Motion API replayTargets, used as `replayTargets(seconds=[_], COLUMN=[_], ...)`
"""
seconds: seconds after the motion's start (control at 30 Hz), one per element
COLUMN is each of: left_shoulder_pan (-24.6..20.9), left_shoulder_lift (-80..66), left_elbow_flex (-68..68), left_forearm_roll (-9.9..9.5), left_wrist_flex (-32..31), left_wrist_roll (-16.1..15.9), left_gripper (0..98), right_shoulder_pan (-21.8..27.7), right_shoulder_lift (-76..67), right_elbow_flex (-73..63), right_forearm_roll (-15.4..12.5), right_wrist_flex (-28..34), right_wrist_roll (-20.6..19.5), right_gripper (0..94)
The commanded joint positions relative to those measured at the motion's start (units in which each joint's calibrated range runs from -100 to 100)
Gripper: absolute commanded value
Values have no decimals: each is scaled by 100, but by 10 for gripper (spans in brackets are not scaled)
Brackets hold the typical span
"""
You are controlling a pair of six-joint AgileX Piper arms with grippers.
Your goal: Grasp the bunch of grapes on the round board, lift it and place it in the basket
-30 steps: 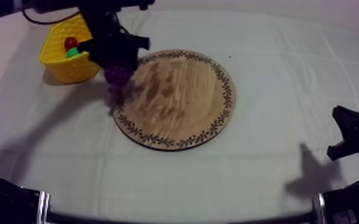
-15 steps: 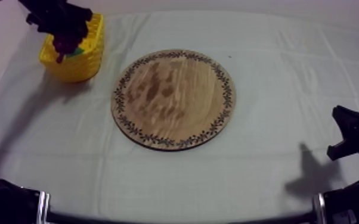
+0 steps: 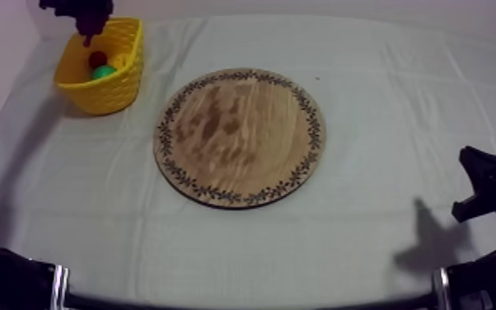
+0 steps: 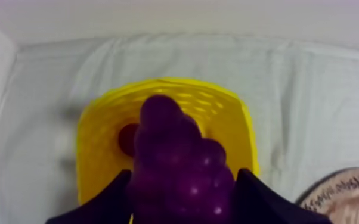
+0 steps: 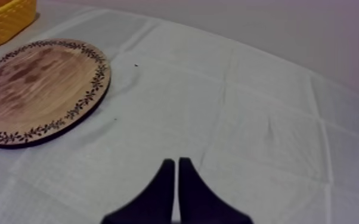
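A purple bunch of grapes (image 4: 179, 164) hangs over the yellow basket (image 4: 229, 122), held between my left gripper's (image 4: 182, 190) black fingers. Seen from above, the left gripper (image 3: 86, 15) and the grapes (image 3: 89, 33) are at the basket's (image 3: 124, 82) far rim. Inside the basket lie a small red fruit (image 3: 97, 58) and a green thing (image 3: 103, 72). The round wooden board (image 3: 241, 136) with its patterned rim lies bare in the middle of the table. My right gripper (image 5: 177, 173) is shut on nothing, its fingers a narrow wedge above the cloth; it rests low at the right (image 3: 486, 185).
The board's edge (image 4: 343, 193) lies just beside the basket. In the right wrist view the wooden board (image 5: 33, 89) and the basket (image 5: 6, 21) are at the left. The table's far edge and a wall run close behind the basket.
My left gripper has carried the grapes off the board's left rim, leftward and away, and now holds them over the basket's far side. The right arm has stayed still.
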Motion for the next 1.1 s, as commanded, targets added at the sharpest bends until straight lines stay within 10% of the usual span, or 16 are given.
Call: replayTargets(seconds=[0.0,0.6,0.87,1.07], left_shoulder_pan=[-12,-93,-111,-123], left_shoulder_lift=[364,1531,1360,1111], left_elbow_flex=[-77,-122,40,138], left_forearm_roll=[-10,-125,-125,-138], left_wrist_flex=[-116,-764,-672,-734], left_wrist_roll=[56,259,563,662], left_gripper=[345,332,850,920], right_shoulder_pan=[2,2,2,2], right_shoulder_lift=[-1,-1,-1,-1], right_elbow_flex=[-3,-3,-3,-3], right_forearm_roll=[1,1,1,1], right_wrist_flex=[0,0,0,0], right_wrist_roll=[-2,-2,-2,0], right_gripper=[4,4,4,4])
